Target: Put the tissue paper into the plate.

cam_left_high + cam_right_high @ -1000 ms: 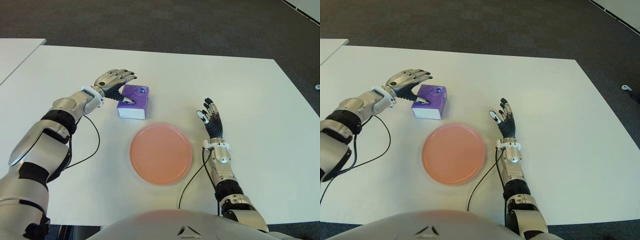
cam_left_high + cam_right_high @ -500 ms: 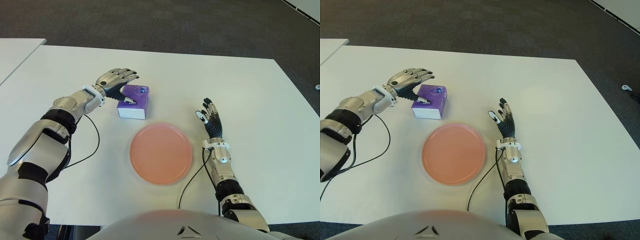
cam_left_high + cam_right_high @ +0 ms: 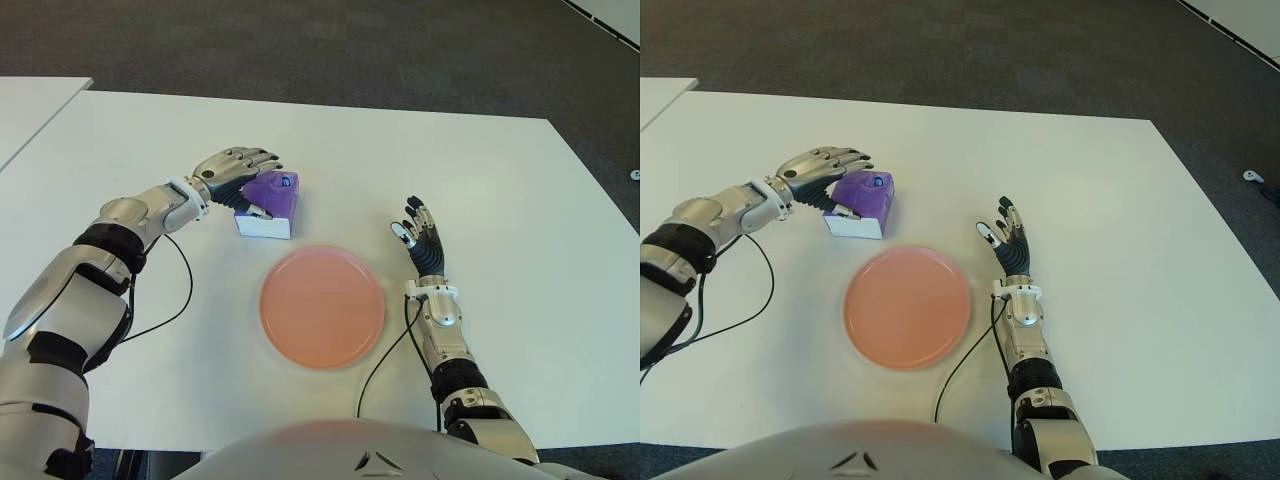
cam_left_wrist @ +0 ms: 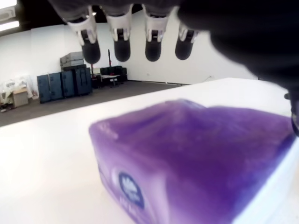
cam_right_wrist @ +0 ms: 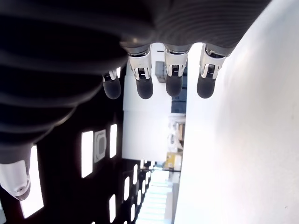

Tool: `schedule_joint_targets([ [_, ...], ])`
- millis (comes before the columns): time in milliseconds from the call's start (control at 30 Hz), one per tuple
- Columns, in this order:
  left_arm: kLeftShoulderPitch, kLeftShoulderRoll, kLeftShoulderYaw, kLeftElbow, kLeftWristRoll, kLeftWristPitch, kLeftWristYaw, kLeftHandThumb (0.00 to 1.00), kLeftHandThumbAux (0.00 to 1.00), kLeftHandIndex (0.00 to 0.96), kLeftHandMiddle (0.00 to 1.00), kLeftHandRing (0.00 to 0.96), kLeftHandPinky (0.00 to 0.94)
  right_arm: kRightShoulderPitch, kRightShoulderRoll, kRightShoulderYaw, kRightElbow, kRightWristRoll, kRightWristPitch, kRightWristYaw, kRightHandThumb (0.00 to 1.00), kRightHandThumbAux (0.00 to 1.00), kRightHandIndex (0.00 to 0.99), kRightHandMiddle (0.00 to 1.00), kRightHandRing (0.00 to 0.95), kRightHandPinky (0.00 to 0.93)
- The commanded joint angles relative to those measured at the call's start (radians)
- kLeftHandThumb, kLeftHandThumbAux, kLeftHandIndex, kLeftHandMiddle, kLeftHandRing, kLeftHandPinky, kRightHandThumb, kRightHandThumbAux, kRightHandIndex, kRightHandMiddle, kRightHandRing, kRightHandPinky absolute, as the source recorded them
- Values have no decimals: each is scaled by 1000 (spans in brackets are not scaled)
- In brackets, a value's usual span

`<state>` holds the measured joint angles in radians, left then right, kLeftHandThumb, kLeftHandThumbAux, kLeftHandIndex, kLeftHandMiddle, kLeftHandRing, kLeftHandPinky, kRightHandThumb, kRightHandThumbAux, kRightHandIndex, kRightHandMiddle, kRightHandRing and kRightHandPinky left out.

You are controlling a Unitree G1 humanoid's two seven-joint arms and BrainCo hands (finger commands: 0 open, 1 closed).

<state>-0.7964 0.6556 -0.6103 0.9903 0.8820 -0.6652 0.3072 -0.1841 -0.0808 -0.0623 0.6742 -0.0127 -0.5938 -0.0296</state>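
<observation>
The tissue paper is a purple pack (image 3: 274, 203) with a white underside, lying on the white table (image 3: 120, 140) just behind the plate's left side. My left hand (image 3: 240, 176) reaches in from the left and arches over the pack's near-left top edge. In the left wrist view the fingertips (image 4: 122, 48) hover spread above the pack (image 4: 196, 154) with a gap, so the hand is open. The pink round plate (image 3: 322, 306) holds nothing. My right hand (image 3: 420, 235) shows to the right of the plate, fingers straight and spread, holding nothing.
Black cables (image 3: 180, 300) trail from both wrists across the table. A second white table's corner (image 3: 30, 100) shows at the far left, and dark carpet (image 3: 330, 40) lies beyond the far edge.
My left hand has shifted slightly sideways over the purple pack, its fingers still spread above the top. The pack, the plate and my right hand have stayed put.
</observation>
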Motion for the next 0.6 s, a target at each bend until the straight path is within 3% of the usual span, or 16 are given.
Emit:
schedule_joint_targets([
  [33,23,20,-4,-10,-3,-22,-47,72,338,0,0,0,0,79,1,1,87,-11,21,3,9,502,0,0,0,0],
  [300,69,79,51,-139,-62,-73,-127,76,341,0,0,0,0,85,0,1,89,-9,19,11,6,500,0,0,0,0],
  [600,123,96,108,-246,-121,-85,-191,92,347,0,0,0,0,79,-2,-1,102,-3,22,24,6,517,0,0,0,0],
])
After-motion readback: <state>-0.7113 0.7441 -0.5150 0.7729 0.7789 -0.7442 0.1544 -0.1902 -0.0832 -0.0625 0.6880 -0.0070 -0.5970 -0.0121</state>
